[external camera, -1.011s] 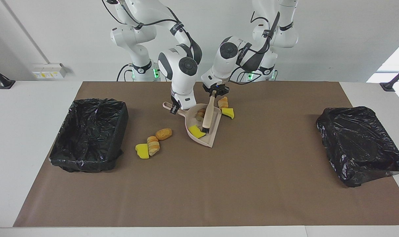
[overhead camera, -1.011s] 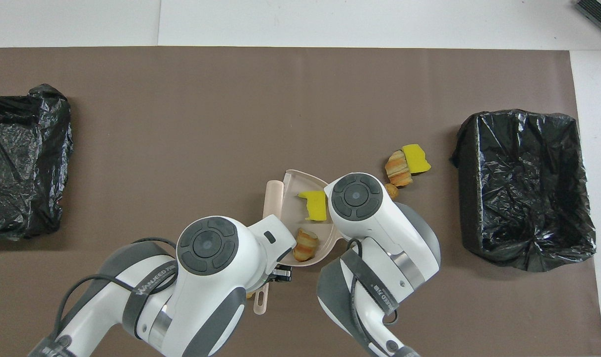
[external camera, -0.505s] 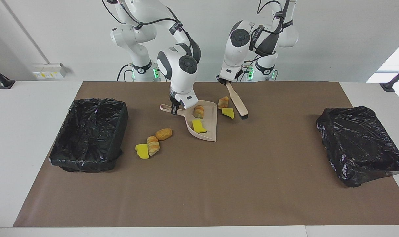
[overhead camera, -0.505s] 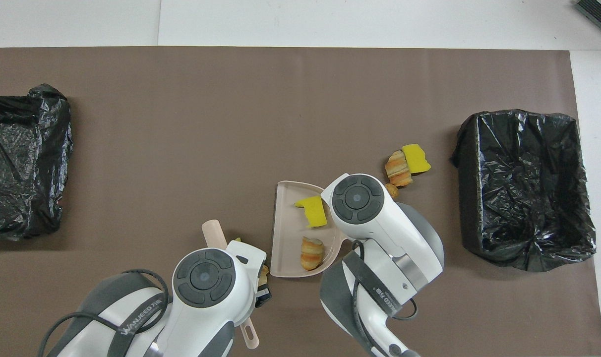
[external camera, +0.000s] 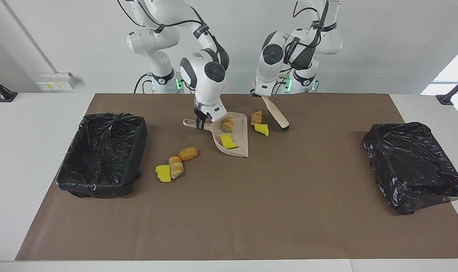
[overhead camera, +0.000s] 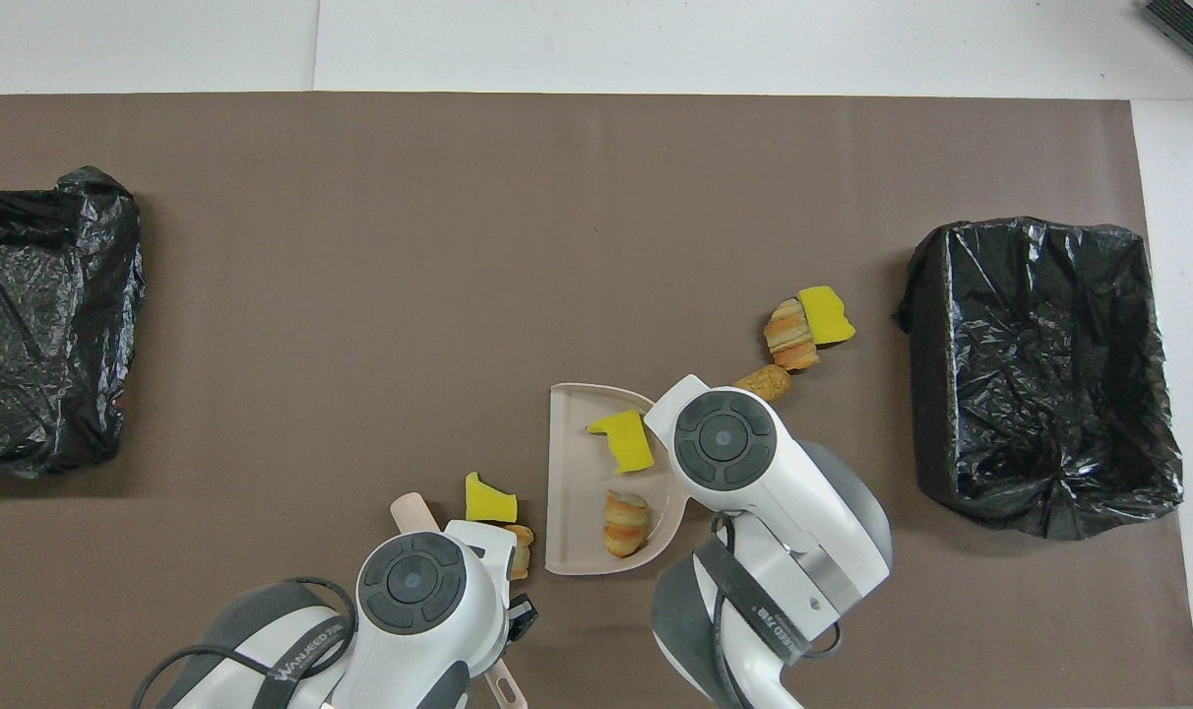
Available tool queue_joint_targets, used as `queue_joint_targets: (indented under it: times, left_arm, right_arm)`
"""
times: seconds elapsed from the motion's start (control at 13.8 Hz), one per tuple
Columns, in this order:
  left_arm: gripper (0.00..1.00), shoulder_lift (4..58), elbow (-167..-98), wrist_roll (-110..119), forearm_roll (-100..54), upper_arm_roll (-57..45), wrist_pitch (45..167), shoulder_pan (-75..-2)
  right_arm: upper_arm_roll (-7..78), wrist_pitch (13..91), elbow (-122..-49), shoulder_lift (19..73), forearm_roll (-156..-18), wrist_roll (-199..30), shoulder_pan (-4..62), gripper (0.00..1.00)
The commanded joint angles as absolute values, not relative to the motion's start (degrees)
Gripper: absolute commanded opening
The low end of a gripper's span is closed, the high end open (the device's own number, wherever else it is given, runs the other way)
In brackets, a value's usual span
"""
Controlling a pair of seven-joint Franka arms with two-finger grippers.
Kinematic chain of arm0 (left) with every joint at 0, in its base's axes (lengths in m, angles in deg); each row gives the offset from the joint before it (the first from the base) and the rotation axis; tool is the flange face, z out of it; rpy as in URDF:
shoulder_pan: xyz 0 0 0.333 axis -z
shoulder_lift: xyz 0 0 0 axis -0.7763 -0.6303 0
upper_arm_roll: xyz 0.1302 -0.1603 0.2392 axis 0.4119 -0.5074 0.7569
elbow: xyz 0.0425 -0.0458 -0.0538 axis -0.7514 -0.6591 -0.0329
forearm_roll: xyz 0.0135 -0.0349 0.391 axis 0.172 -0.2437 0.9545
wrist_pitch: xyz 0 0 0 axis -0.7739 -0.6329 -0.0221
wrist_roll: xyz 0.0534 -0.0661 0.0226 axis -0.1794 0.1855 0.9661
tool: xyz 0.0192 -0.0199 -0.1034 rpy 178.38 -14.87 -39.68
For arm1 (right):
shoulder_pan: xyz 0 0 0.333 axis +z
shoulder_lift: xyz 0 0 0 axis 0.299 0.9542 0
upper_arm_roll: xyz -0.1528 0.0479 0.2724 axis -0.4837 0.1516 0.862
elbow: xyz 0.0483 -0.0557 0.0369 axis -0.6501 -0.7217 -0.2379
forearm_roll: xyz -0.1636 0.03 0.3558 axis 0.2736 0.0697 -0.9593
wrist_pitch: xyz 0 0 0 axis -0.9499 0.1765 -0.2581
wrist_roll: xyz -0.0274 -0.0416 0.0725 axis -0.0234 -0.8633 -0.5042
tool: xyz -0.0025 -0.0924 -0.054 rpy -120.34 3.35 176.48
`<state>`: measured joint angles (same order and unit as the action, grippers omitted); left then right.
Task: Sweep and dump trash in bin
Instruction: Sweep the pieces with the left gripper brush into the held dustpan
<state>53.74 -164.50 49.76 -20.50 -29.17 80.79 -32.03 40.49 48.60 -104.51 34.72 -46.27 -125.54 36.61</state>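
My right gripper (external camera: 200,124) is shut on the handle of the beige dustpan (external camera: 241,145). In the pan lie a yellow sponge chunk (external camera: 228,141) and a bread lump (external camera: 226,125). My left gripper (external camera: 260,94) is shut on the brush (external camera: 276,115), which slants down with its bristles close to the mat. Between the brush and the pan's open edge lie a bread lump (external camera: 256,117) and a yellow chunk (external camera: 262,129). More trash sits toward the right arm's end: two bread lumps (external camera: 187,153) (external camera: 175,167) and a yellow chunk (external camera: 163,173). In the overhead view the wrists hide both grippers.
An open bin lined with black plastic (external camera: 102,151) stands at the right arm's end of the brown mat (external camera: 251,211). A second black-bagged bin (external camera: 414,166) stands at the left arm's end. The overhead view shows the dustpan (overhead camera: 572,473) between the two arms.
The left arm moved the brush out of the dustpan and drew it back toward the robots and its own end. The dustpan turned and shifted toward the robots, keeping two pieces inside.
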Motion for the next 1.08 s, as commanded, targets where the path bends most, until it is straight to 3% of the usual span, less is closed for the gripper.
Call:
queue_joint_targets:
  times: [0.0,0.43,0.72,1.01]
  left_arm:
    - [0.00,55.05,-165.99,43.80,-24.72,-29.16,85.81,-31.15]
    - [0.00,51.72,-161.78,18.40,-27.37,-31.18,87.48,-30.89]
    - [0.00,46.10,-153.53,17.56,-27.46,-31.53,87.67,-31.15]
    - [0.00,47.05,-152.62,21.59,-26.59,-30.66,84.52,-32.11]
  right_arm:
    - [40.82,49.61,-106.46,33.01,-45.46,-127.03,35.86,0.00]
    - [40.82,49.53,-106.46,33.01,-45.55,-126.42,35.86,0.00]
    - [40.82,49.44,-106.46,33.01,-45.55,-126.33,35.86,0.00]
    - [40.82,49.44,-106.46,33.01,-45.55,-126.33,35.86,0.00]
